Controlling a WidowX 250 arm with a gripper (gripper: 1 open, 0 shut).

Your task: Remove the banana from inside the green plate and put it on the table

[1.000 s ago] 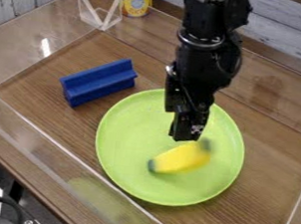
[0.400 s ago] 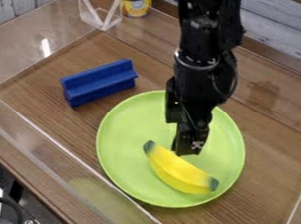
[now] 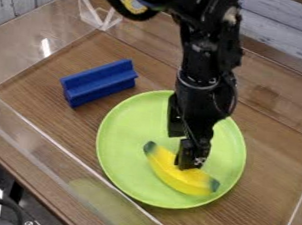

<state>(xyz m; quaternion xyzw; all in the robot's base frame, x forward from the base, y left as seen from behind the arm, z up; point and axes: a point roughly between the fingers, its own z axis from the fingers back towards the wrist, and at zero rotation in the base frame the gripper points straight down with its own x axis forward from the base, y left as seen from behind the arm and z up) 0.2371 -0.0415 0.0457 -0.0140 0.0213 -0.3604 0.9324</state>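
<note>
The yellow banana (image 3: pixel 179 175) lies inside the green plate (image 3: pixel 122 132), in its near right part, with one dark tip pointing to the left. My black gripper (image 3: pixel 190 155) points straight down and hangs low over the banana's upper edge. It is open, and its fingertips (image 3: pixel 199 159) are at or just above the fruit; I cannot tell whether they touch it. The arm hides part of the plate's far side. The plate rests on the brown wooden table (image 3: pixel 45 59).
A blue rectangular block (image 3: pixel 99 82) lies on the table just left of the plate. Clear acrylic walls (image 3: pixel 29 158) border the tabletop at the front and left. Bare wood shows at the far left and right of the plate.
My gripper has come down toward the plate and a little nearer the front. The banana has swung round and now lies lower in the plate, under the fingers.
</note>
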